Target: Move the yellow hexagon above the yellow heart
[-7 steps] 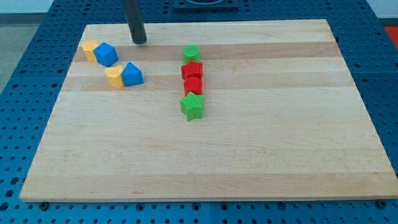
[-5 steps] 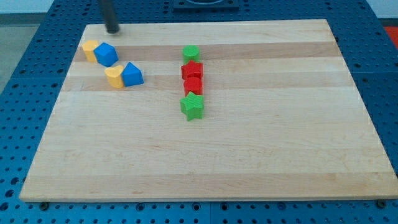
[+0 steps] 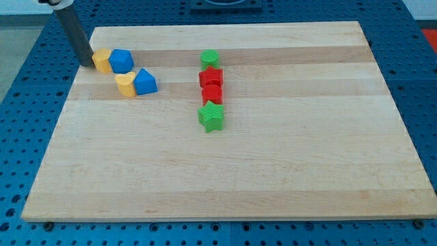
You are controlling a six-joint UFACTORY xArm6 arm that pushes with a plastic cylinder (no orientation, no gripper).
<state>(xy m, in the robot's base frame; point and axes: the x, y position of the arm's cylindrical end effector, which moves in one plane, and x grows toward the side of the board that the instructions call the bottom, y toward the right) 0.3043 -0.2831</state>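
The yellow hexagon (image 3: 102,60) lies near the board's top left, touching a blue block (image 3: 122,61) on its right. The yellow heart (image 3: 125,85) lies below and to the right of it, touching a blue block (image 3: 145,81). My tip (image 3: 87,63) is at the board's left edge, right against the left side of the yellow hexagon.
A column of blocks stands in the middle of the wooden board (image 3: 273,171): a green block (image 3: 209,59) at the top, two red blocks (image 3: 212,76) (image 3: 212,93), and a green star (image 3: 212,117) at the bottom.
My tip has swung from the top of the board leftward and down to the left of the yellow hexagon. The hexagon and its blue neighbour have shifted slightly right.
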